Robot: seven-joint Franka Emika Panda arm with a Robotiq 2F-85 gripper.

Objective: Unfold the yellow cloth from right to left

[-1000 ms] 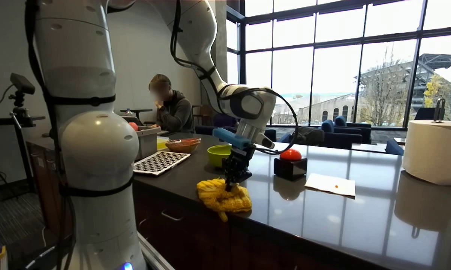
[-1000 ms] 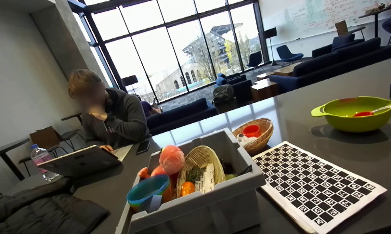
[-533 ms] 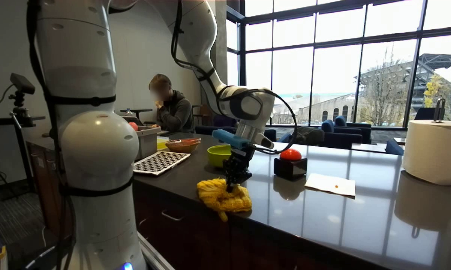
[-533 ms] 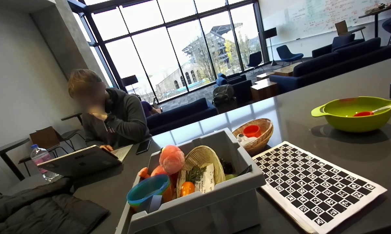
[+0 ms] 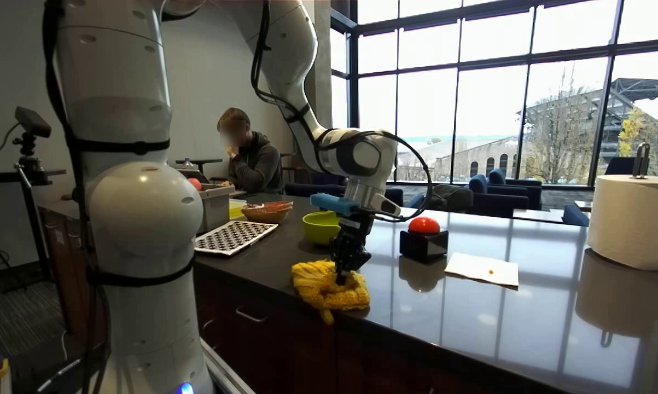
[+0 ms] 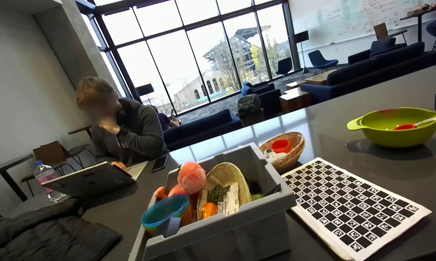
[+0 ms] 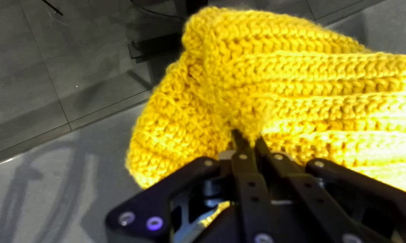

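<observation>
The yellow cloth [image 5: 334,298] lies rumpled and folded at the counter's front edge in an exterior view, with a small corner hanging over the edge. It fills much of the wrist view [image 7: 290,67], its ribbed knit showing. My gripper [image 5: 341,278] points down into the middle of the cloth. In the wrist view the gripper's fingertips [image 7: 248,137] are close together with a pinch of cloth between them. The very tips are partly hidden by cloth. The cloth is out of view in the exterior view with the grey bin.
The counter [image 5: 416,323] has its front edge right by the cloth. A green bowl [image 5: 320,229] stands behind the gripper. A red button on a black box [image 5: 423,246], a white napkin [image 5: 482,271] and a paper roll [image 5: 632,224] stand to the right. A checkered board [image 6: 352,206] lies near a grey bin [image 6: 225,235].
My gripper has moved slightly right and lower in an exterior view. The cloth has shifted slightly right with it. The other things have not moved.
</observation>
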